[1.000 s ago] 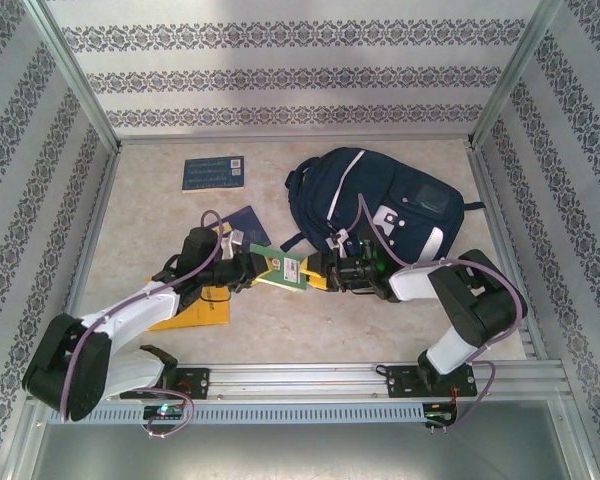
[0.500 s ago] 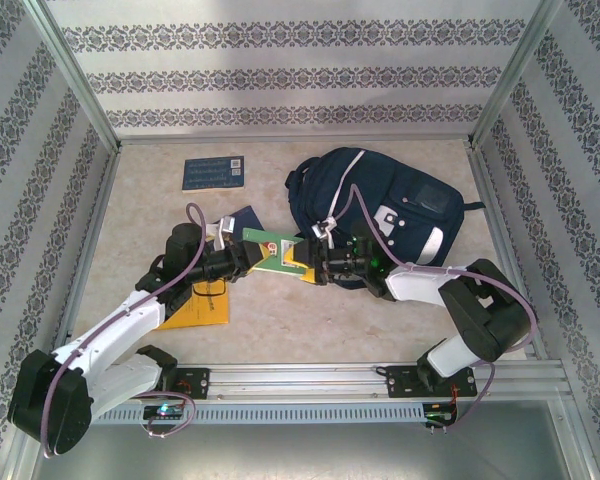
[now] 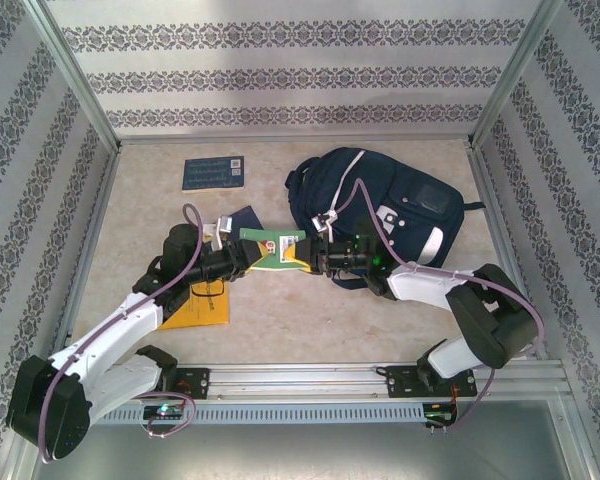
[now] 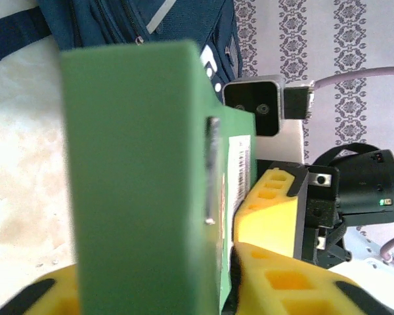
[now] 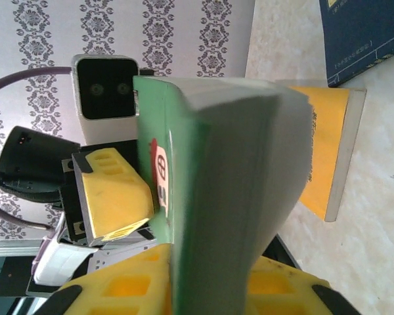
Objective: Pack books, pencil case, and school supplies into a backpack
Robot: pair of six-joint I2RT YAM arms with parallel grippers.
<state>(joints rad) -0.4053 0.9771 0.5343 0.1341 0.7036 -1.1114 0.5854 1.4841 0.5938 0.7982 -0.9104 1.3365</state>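
A small green book (image 3: 273, 247) hangs above the table between my two grippers, just left of the navy backpack (image 3: 370, 205). My right gripper (image 3: 307, 253) is shut on its right end; in the right wrist view both yellow fingers (image 5: 118, 289) press the green book (image 5: 203, 164). My left gripper (image 3: 248, 256) stands round the other end, its jaws loosened: a thin dark gap shows between one finger (image 4: 276, 275) and the green book (image 4: 131, 164). The pencil case and school supplies are out of view.
A dark blue book (image 3: 213, 172) lies at the back left, and another (image 3: 245, 220) lies under my left arm. A yellow-orange book (image 3: 195, 305) rests near the front left. Patterned walls close in three sides.
The green book and both grippers have shifted left and away from me. The right jaws opened wide, then closed on the book. The left jaws have eased apart.
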